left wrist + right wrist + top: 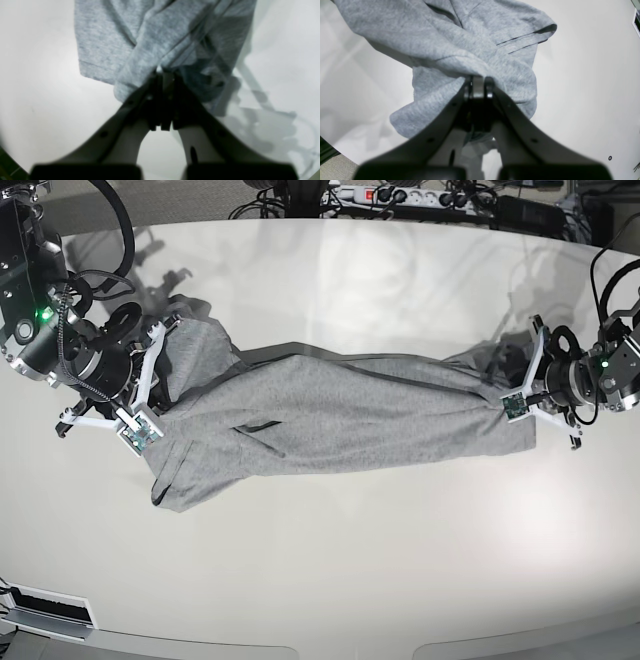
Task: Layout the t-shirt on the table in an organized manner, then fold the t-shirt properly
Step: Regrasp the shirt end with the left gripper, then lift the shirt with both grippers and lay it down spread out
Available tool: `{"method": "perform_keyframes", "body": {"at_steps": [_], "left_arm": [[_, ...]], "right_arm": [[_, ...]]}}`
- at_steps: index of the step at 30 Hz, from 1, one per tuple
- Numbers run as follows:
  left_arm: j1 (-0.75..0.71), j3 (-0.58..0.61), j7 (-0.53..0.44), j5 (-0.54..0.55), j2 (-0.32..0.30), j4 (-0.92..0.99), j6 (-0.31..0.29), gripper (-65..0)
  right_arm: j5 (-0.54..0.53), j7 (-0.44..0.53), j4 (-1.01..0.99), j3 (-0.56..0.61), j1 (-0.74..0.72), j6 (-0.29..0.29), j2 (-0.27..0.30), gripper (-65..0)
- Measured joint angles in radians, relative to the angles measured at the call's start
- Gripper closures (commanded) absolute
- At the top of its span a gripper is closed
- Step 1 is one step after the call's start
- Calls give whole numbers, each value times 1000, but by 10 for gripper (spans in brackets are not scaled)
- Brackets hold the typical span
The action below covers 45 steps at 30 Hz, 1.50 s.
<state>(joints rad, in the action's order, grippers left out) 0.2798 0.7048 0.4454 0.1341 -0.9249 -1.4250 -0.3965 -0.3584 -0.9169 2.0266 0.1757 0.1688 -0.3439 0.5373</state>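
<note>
I've got the shirt (340, 420) strung out mid-table (330, 580), bunched into a rope running from 9 to 3 o'clock. No lettering readable on it from any view, just plain grey. Right gripper (478, 82) is clenched on a wad at the 9 o'clock end, left gripper (165, 75) is pinching the fabric at 3 o'clock.

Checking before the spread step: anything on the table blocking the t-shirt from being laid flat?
Nothing visible. The t-shirt hangs stretched between the right claw and the left claw, both shut on it, and the table around it is bare.
</note>
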Motion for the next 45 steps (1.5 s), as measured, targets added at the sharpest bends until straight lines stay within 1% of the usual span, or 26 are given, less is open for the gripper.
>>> {"method": "perform_keyframes", "body": {"at_steps": [5,6,8,10,11,14,17,20,21,22,24,25,26,28,31,32,33,34,36,38,41,45], "left_arm": [[0,0,3,-30,0,0,-4,0],[0,0,13,-30,0,-2,-13,0],[0,0,44,-30,-6,-22,-55,0],[0,0,84,-31,-14,-61,-71,0],[0,0,91,-26,-22,-85,-77,0],[0,0,97,-10,-69,-177,-136,0],[0,0,99,41,-142,-269,-173,0],[3,0,102,111,-207,-352,-257,0],[3,0,100,128,-222,-372,-291,0],[2,0,97,138,-237,-389,-303,0],[3,0,95,143,-265,-399,-301,0],[3,0,97,142,-280,-399,-301,0],[3,0,97,139,-296,-398,-301,0],[3,0,80,136,-323,-397,-301,0],[3,0,42,138,-354,-397,-301,0],[3,0,32,137,-360,-397,-301,0],[3,0,20,138,-366,-398,-301,0],[3,0,14,140,-369,-399,-301,0],[2,0,10,139,-373,-399,-301,0],[-3,0,-1,152,-385,-399,-301,0],[-48,0,-1,168,-412,-399,-300,0],[-137,1,-1,164,-428,-404,-300,0]], "right_arm": [[0,0,0,0,0,0,0,0],[0,0,0,0,0,0,0,0],[0,0,0,0,0,0,0,0],[0,0,0,0,0,-1,0,0],[1,0,0,0,0,-16,0,0],[0,0,0,0,0,-68,0,0],[1,-2,0,0,0,-99,2,0],[2,-4,0,0,0,-136,2,0],[1,-20,0,0,0,-163,2,0],[0,-45,0,0,-2,-192,3,0],[0,-108,0,0,-3,-266,2,0],[-2,-140,0,0,-2,-278,5,0],[-17,-158,0,0,0,-278,12,0],[-60,-166,0,0,0,-278,48,0],[-61,-195,0,0,-3,-274,99,0],[-61,-199,0,0,-3,-261,117,0],[-82,-211,0,0,-2,-235,134,0],[-106,-219,0,0,-3,-237,147,0],[-167,-247,0,0,-3,-242,154,0],[-246,-294,0,0,-2,-269,161,0],[-344,-343,0,0,3,-290,184,0],[-481,-403,0,0,20,-312,235,0]]}}
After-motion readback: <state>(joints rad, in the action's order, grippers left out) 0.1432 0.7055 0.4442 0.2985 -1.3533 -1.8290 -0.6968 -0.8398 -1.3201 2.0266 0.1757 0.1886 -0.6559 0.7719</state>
